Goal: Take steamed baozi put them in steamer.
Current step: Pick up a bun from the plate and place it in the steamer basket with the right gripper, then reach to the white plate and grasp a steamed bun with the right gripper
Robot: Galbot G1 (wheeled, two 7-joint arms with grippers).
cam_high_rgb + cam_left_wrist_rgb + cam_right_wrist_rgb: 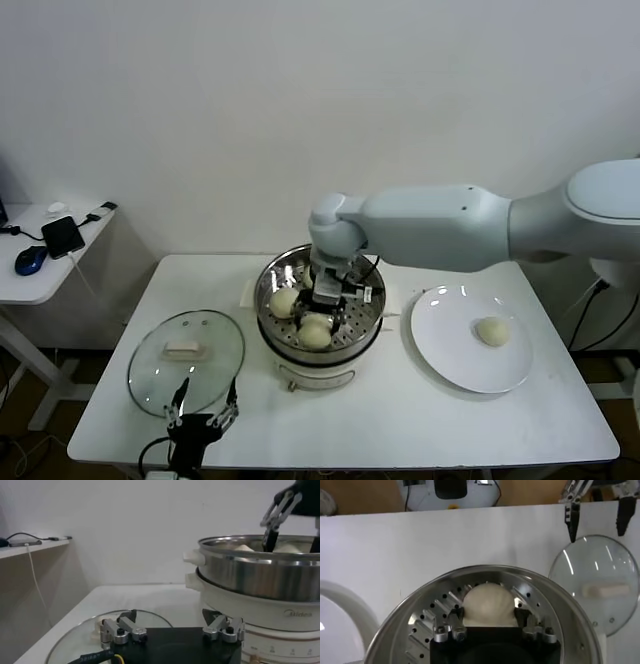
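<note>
The steel steamer (322, 345) stands mid-table on its white base. My right gripper (330, 300) reaches down into it. In the right wrist view its fingers (456, 617) stand open on both sides of a cream baozi (487, 605) that rests on the perforated tray (427, 617). Three baozi (285, 300) (315, 333) show in the steamer from the head view. Another baozi (492, 331) lies on the white plate (450, 360) to the right. My left gripper (203, 408) waits open at the table's front edge by the glass lid (186, 370).
The glass lid (75, 640) lies flat, left of the steamer (255, 570), just past my left gripper (170, 616). A side table (40, 280) with a phone and mouse stands far left. A wall runs close behind the table.
</note>
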